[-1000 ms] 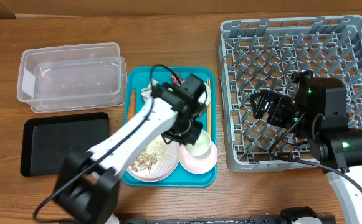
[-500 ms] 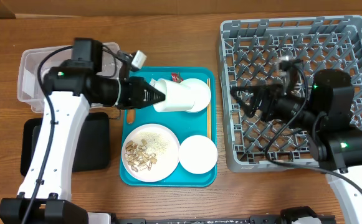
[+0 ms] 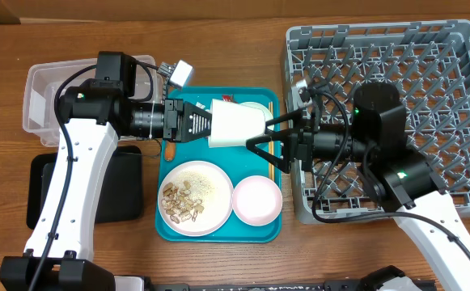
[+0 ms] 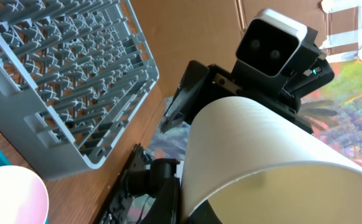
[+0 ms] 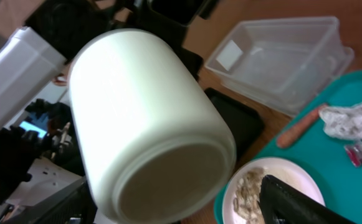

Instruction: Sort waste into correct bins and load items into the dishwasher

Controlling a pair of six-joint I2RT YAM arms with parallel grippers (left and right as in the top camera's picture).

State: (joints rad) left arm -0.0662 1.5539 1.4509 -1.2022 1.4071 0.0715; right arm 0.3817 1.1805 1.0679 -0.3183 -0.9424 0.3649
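Observation:
A small white cup (image 3: 236,125) hangs on its side above the teal tray, its base pointing right. My left gripper (image 3: 205,125) is shut on its rim. My right gripper (image 3: 257,133) is open, with a finger on either side of the cup's base (image 5: 168,180) and a gap showing at one finger (image 5: 305,199). On the tray lie a plate (image 3: 192,198) of beige food scraps, a white bowl (image 3: 256,200), a second bowl (image 3: 259,109) partly behind the cup, an orange stick (image 5: 299,127), a crumpled paper ball (image 5: 349,118) and a red wrapper (image 5: 361,152).
The grey dish rack (image 3: 429,65) fills the right side. A clear tub (image 3: 48,105) stands at the far left, with the black tray (image 3: 40,194) in front of it. The teal tray (image 3: 218,234) lies in the middle. A chopstick end (image 3: 273,105) shows by the tray's right edge.
My left arm lifted the cup off the tray and turned it sideways toward the right. My right arm swung left from over the rack, and its jaws now flank the cup's base.

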